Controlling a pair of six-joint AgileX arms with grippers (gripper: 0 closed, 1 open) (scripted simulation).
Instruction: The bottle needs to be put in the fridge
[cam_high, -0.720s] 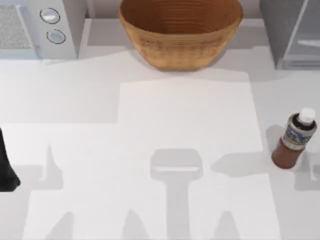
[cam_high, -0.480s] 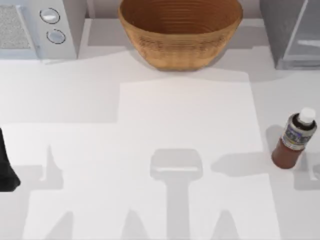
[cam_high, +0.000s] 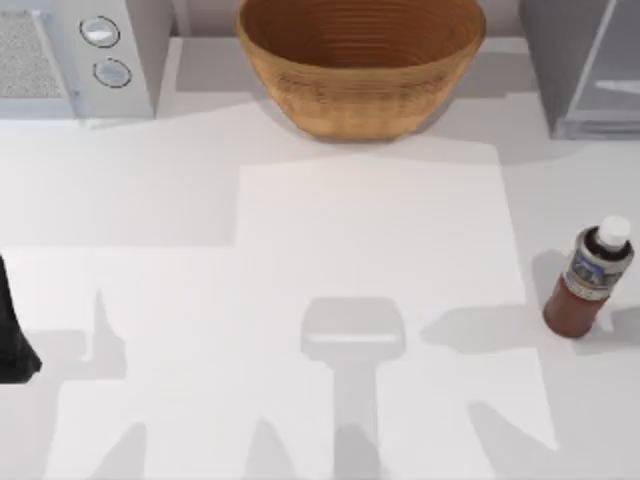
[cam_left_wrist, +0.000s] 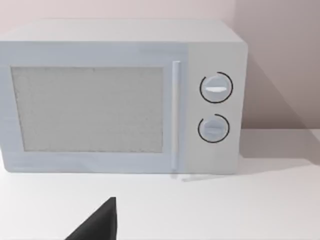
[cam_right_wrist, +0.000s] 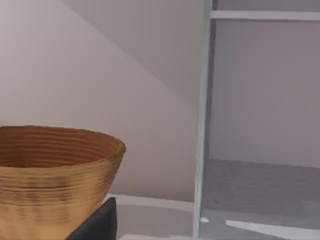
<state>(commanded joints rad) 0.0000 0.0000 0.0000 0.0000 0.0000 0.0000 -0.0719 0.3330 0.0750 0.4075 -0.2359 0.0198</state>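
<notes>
Nothing visible moved; left arm (cam_high: 15, 340) parked, perhaps idle.

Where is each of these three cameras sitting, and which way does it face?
Top view: above the table, looking down on bottle, basket, fridge; left arm at the left edge.
Left wrist view: faces the microwave; dark gripper part shows.
Right wrist view: faces the fridge and basket, shared with the top view.

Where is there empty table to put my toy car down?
The big bare middle of the table, between the wicker basket at the back, the bottle at the right and the left arm at the left edge. The back is crowded: microwave, basket, fridge.
</notes>
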